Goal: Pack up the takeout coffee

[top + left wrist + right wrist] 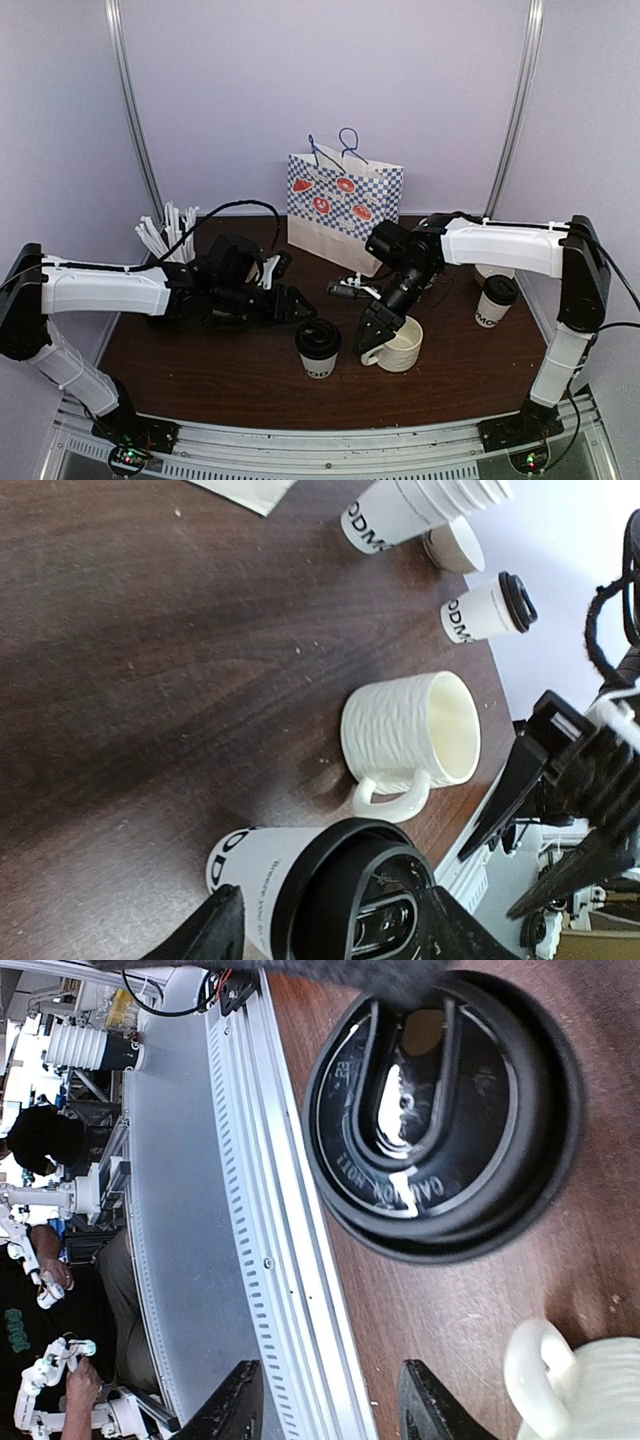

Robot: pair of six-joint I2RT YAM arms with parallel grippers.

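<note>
One takeout coffee cup, white with a black lid, stands at the front middle of the table. It fills the bottom of the left wrist view, and its lid shows in the right wrist view. My left gripper is open, and its fingers straddle the cup's lid; I cannot tell if they touch it. The second lidded cup stands at the right edge and also shows in the left wrist view. My right gripper is open and empty, low between the first cup and the mug.
A white ceramic mug stands right of the first cup, handle towards it. A blue checked paper bag stands at the back. White straws stand at the back left. A stack of lidless cups lies near the second cup.
</note>
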